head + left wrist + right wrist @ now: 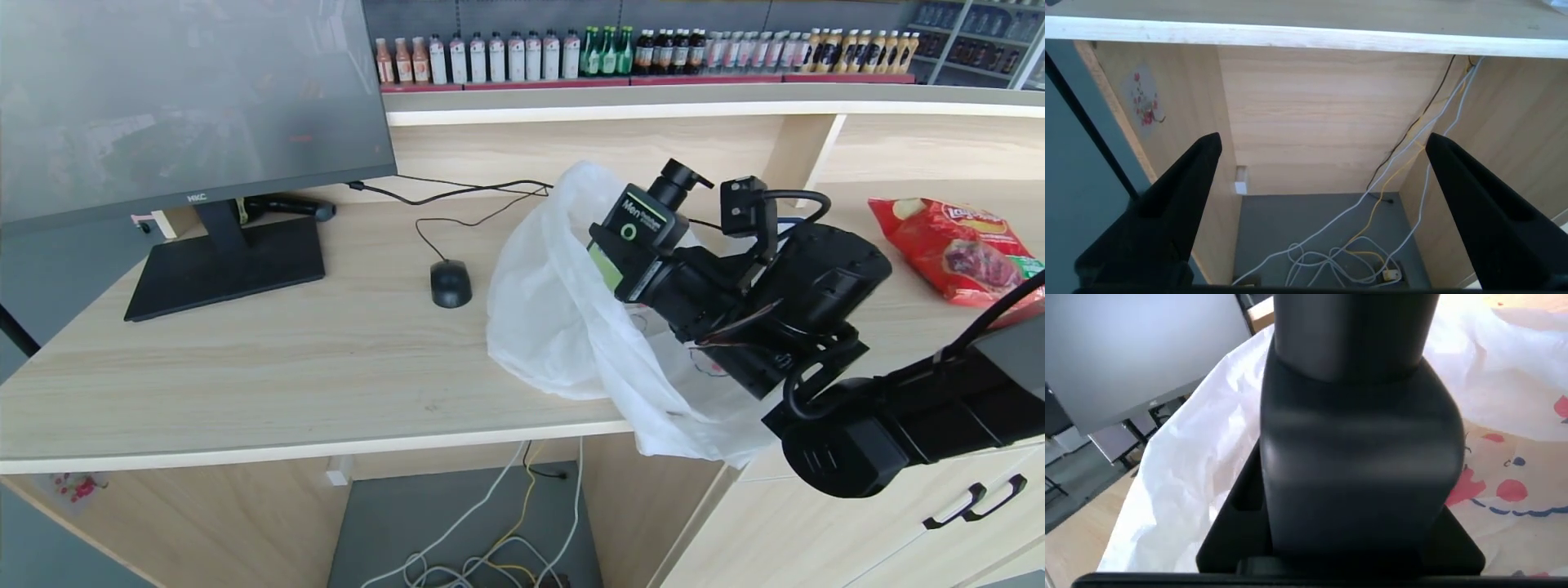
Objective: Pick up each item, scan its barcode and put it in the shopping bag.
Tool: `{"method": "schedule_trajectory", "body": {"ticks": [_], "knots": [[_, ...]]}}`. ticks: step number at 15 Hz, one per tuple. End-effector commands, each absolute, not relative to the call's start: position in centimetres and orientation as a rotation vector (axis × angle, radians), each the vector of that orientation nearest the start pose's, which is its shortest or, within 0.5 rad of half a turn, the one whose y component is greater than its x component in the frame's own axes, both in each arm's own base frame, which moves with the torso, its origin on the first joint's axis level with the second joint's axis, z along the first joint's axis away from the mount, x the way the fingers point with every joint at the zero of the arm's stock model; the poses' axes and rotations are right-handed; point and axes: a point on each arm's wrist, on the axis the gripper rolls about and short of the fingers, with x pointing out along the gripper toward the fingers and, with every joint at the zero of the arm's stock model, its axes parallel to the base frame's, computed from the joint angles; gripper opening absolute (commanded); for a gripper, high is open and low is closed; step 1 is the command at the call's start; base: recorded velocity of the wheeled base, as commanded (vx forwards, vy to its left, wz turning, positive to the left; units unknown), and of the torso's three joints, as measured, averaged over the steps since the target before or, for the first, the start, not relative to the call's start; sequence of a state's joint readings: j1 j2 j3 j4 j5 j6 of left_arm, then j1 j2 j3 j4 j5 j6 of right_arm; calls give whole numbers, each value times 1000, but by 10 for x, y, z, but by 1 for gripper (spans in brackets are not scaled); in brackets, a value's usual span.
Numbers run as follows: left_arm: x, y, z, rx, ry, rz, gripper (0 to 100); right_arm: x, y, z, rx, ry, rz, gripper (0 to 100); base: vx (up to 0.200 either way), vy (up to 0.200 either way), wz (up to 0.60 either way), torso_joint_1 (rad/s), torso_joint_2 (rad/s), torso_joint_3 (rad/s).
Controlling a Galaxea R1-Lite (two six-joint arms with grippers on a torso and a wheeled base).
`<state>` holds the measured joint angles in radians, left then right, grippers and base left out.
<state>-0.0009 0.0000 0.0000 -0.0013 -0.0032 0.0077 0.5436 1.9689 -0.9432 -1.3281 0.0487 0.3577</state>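
Over one shopping bag [549, 322]: right tool [635, 265] clamps one black bottle [642, 219].

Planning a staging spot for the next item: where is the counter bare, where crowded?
Biggest bare patch: the counter front, bordered by monitor stand, mouse, shopping bag and the front edge. Crowded: over the bag, where the right pincer holds the black bottle, and behind the mouse, where cables run. Between bag and chip bag the arm hides the surface.

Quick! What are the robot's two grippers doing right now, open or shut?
Left gripper: jaws open, holding nothing.
Right gripper: shut on the black bottle, over the shopping bag.
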Motion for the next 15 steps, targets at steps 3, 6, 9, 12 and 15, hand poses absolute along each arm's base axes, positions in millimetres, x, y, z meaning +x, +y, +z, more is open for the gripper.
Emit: {"method": "schedule_trajectory", "body": {"ticks": [3, 6, 9, 12, 15], "knots": [[-23, 0, 76, 8, -2, -5, 100, 329, 176, 216, 517, -184, 604, 0, 0, 0, 0, 0, 0, 0], [-23, 0, 76, 8, -2, -5, 100, 331, 164, 241, 746, -149, 609, 0, 0, 0, 0, 0, 0, 0], [-23, 0, 76, 8, -2, -5, 100, 333, 128, 253, 847, -17, 674, 0, 0, 0, 0, 0, 0, 0], [-23, 0, 76, 8, -2, -5, 100, 339, 117, 252, 826, 91, 711, 0, 0, 0, 0, 0, 0, 0], [-23, 0, 76, 8, -2, -5, 100, 361, 122, 266, 884, 274, 771, 0, 0, 0, 0, 0, 0, 0]]}}
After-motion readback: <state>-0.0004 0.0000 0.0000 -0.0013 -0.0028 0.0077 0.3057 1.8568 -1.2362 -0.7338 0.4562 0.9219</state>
